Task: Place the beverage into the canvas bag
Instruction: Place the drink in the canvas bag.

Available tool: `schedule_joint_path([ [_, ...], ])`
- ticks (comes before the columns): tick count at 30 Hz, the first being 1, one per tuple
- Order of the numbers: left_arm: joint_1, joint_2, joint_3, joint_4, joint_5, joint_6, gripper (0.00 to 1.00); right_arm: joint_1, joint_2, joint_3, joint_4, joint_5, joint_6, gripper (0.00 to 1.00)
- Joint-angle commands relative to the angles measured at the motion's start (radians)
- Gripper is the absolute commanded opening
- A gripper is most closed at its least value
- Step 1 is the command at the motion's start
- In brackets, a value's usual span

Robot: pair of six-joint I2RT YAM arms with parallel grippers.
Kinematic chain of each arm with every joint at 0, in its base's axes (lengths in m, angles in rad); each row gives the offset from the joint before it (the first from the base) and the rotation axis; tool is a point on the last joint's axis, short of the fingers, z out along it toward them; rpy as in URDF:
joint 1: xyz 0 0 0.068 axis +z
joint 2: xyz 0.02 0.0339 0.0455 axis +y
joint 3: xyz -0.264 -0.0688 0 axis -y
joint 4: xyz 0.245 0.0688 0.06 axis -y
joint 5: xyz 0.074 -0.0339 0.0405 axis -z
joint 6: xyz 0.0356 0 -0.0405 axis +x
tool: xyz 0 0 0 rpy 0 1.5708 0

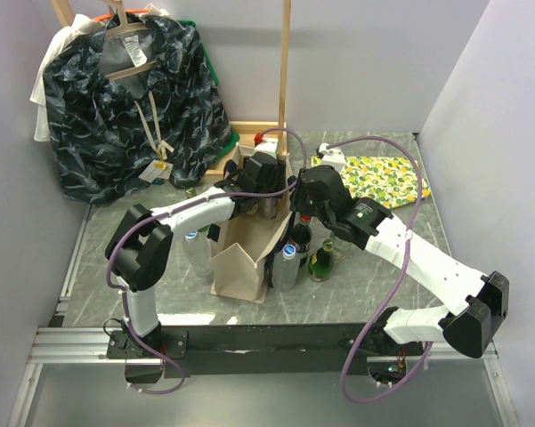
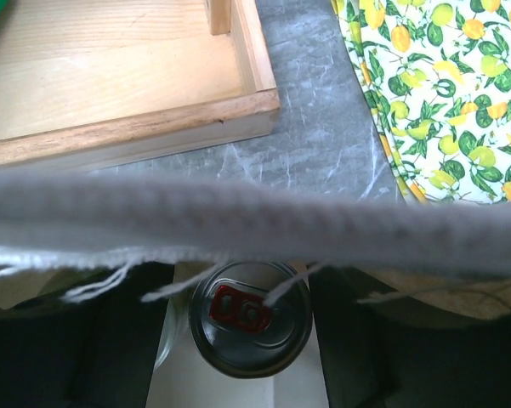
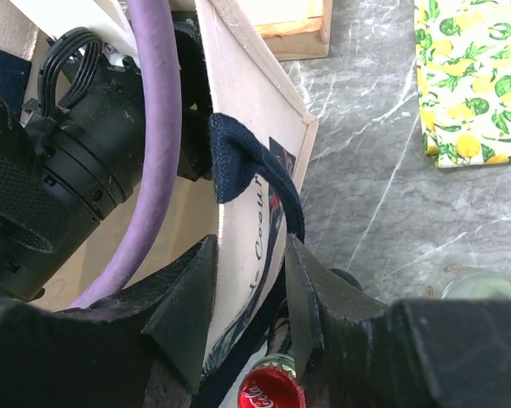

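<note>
The beige canvas bag [image 1: 240, 262] stands open in the middle of the table. My left gripper [image 1: 265, 191] is lowered into its far end. In the left wrist view the bag's blurred rim [image 2: 238, 225] crosses the frame, and below it a dark beverage can [image 2: 251, 340] with a red tab sits between the fingers of the left gripper [image 2: 242, 323], with a gap on its left side. My right gripper [image 3: 249, 246] clamps the bag's right wall [image 3: 246, 127] and its dark strap handle [image 3: 264, 170].
Several bottles stand against the bag's right side, among them a red-capped cola bottle [image 3: 270, 393] and a green bottle [image 1: 320, 260]. A clear bottle [image 1: 196, 249] stands left of the bag. Behind are a wooden tray [image 2: 110, 76], a lemon-print cloth [image 1: 374, 178] and a hanging dark patterned garment [image 1: 133, 98].
</note>
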State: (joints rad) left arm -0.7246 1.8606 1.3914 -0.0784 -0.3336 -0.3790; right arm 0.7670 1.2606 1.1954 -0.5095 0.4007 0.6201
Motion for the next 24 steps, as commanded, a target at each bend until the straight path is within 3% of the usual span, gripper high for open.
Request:
schedule_joint_path([
  [1, 0.001, -0.054, 0.032, 0.035, -0.048, 0.015, 0.69, -0.005, 0.005, 0.047, 0.012, 0.0, -0.002, 0.45],
  [24, -0.044, -0.161, -0.02, 0.042, -0.111, 0.04, 0.74, -0.005, -0.026, 0.007, 0.063, 0.013, -0.031, 0.45],
])
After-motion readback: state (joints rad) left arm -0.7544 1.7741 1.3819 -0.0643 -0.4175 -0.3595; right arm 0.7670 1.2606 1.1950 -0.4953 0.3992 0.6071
